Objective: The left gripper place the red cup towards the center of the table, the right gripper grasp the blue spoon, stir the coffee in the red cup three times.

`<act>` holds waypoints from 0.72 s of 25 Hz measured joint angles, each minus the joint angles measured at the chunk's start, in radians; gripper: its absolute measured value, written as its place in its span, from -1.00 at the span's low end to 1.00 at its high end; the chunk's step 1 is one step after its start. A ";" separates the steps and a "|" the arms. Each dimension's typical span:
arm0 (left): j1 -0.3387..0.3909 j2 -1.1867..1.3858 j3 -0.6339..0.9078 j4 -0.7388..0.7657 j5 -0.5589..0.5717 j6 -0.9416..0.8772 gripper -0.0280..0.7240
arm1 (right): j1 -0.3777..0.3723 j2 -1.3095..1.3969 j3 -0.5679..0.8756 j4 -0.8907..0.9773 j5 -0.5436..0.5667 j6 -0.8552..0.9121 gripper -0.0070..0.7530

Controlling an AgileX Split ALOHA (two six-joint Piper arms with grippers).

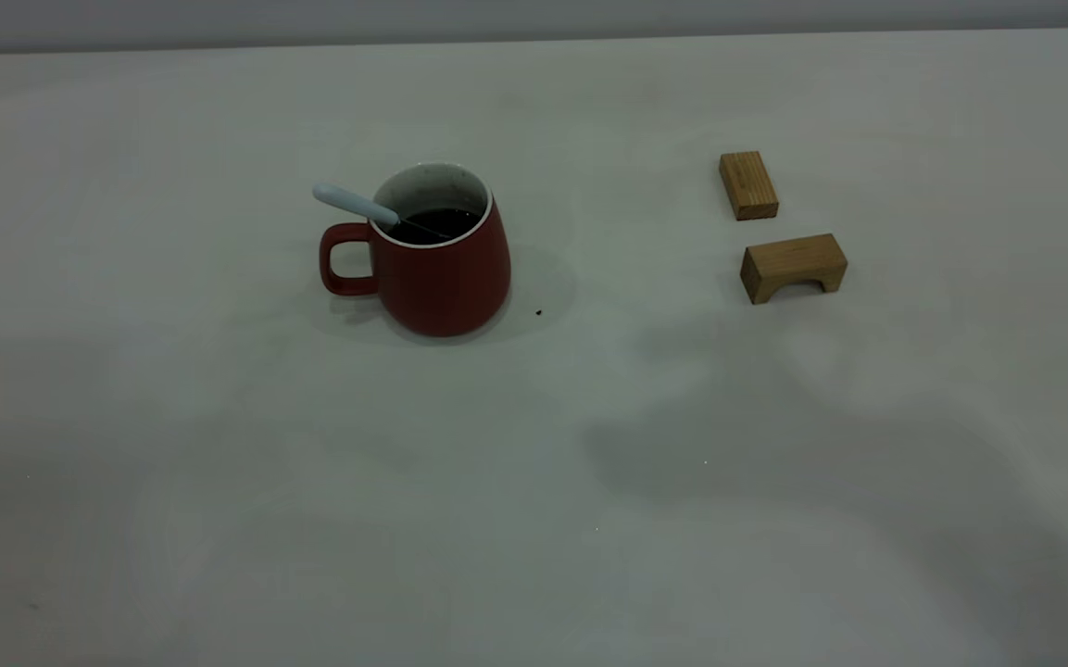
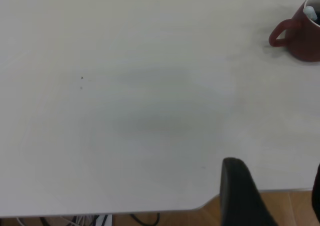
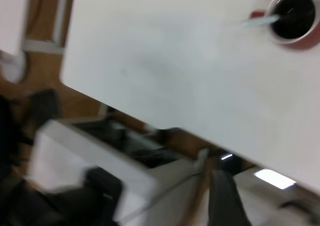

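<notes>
The red cup (image 1: 446, 269) stands upright on the table (image 1: 534, 482), left of the middle, handle toward the left. Dark coffee (image 1: 432, 224) fills it. The blue spoon (image 1: 353, 204) leans in the cup, its pale handle sticking out over the rim above the cup's handle. Neither arm shows in the exterior view. In the left wrist view the left gripper (image 2: 280, 196) is open and empty over the table's edge, far from the cup (image 2: 302, 33). The right gripper (image 3: 272, 206) hangs open off the table's edge, well away from the cup (image 3: 295, 16) and spoon (image 3: 260, 20).
Two wooden blocks lie at the right of the table: a flat one (image 1: 748, 185) and an arch-shaped one (image 1: 793, 267) in front of it. A small dark speck (image 1: 538, 312) sits just right of the cup. Floor and equipment lie beyond the table edge (image 3: 150, 121).
</notes>
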 joint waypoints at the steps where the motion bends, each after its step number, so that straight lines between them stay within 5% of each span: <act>1: 0.000 0.000 0.000 0.000 0.000 0.000 0.20 | 0.000 -0.061 0.037 -0.015 0.003 -0.054 0.32; 9: 0.000 0.000 0.000 0.001 0.000 0.000 0.20 | -0.021 -0.631 0.394 -0.095 0.007 -0.304 0.32; 18: 0.000 0.000 0.000 0.001 0.000 0.000 0.20 | -0.320 -1.159 0.630 -0.202 0.007 -0.318 0.32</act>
